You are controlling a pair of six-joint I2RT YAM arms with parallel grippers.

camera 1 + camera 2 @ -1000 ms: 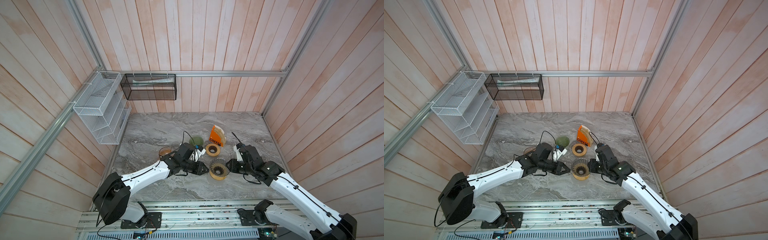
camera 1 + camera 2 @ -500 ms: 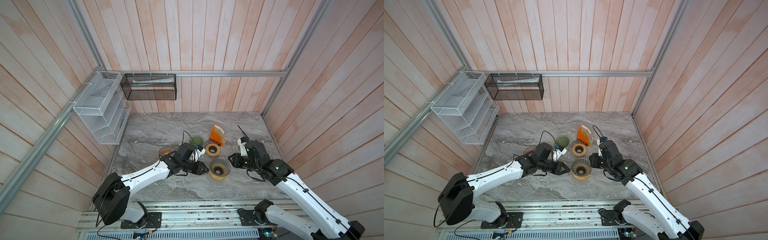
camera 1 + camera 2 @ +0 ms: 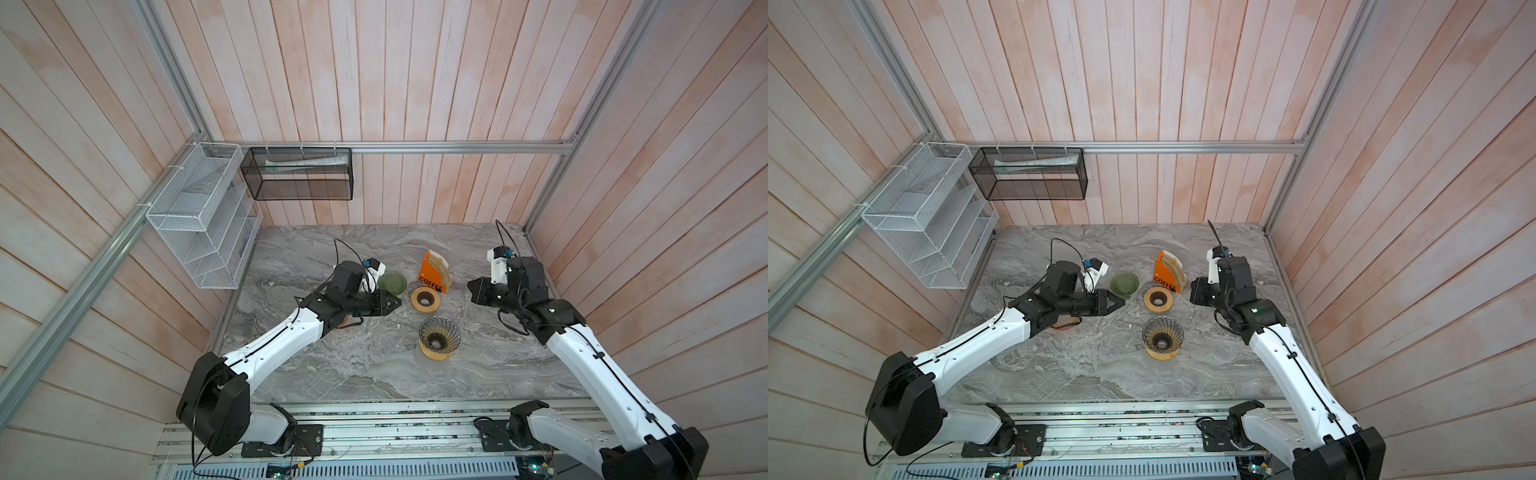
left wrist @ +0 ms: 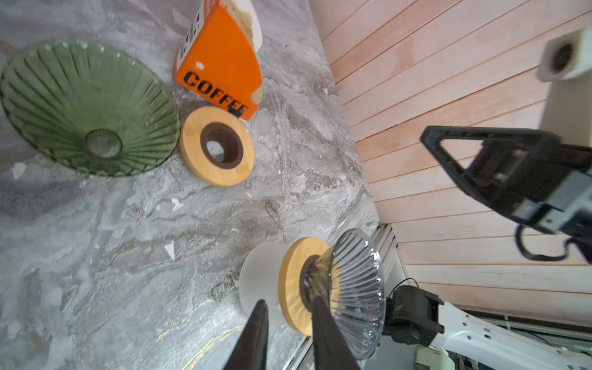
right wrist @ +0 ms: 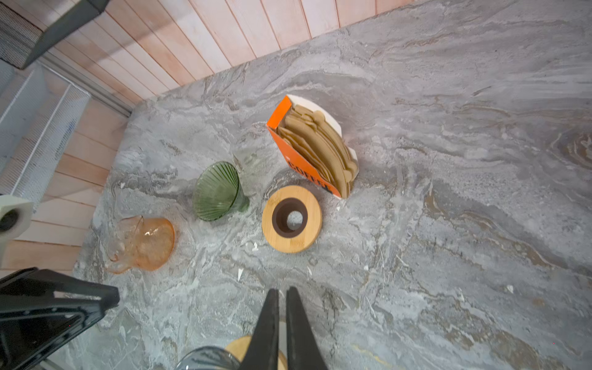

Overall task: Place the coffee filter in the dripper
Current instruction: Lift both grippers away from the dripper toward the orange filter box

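**Marble top, filters in their holder, both grippers empty**

Nearest the arm bases, a clear ribbed glass dripper (image 3: 439, 337) stands upright on its round wooden collar, alone on the veined grey marble tabletop (image 3: 332, 374). The right wrist view cuts off all but its edge.

Beyond it the left gripper (image 4: 288, 304) hovers with its jaws a little apart and nothing between them. The right gripper (image 5: 282, 290) hangs opposite, well apart from it, jaws pinched together on nothing.

Between the two lie a loose wooden ring with a dark bore (image 3: 425, 298) and, just beside it, a green ribbed glass cone (image 3: 392, 283) whose tilt is hard to judge. An amber glass piece (image 5: 142, 245) lies further left. In both top views the left arm hides nearly all of it, and its shape stays unclear.

Just behind the ring stands an orange wedge-shaped holder (image 3: 429, 272) printed "COFFEE" in black. The brown paper coffee filters (image 5: 320, 150) stand packed inside it.

Small white flecks dot the marble. Pale wooden planks wall the cell on three sides, framed by aluminium rails. A white wire-mesh tiered rack (image 3: 203, 216) hangs on the left wall. A black mesh basket (image 3: 299, 174) on the back wall holds something pale that cannot be identified.
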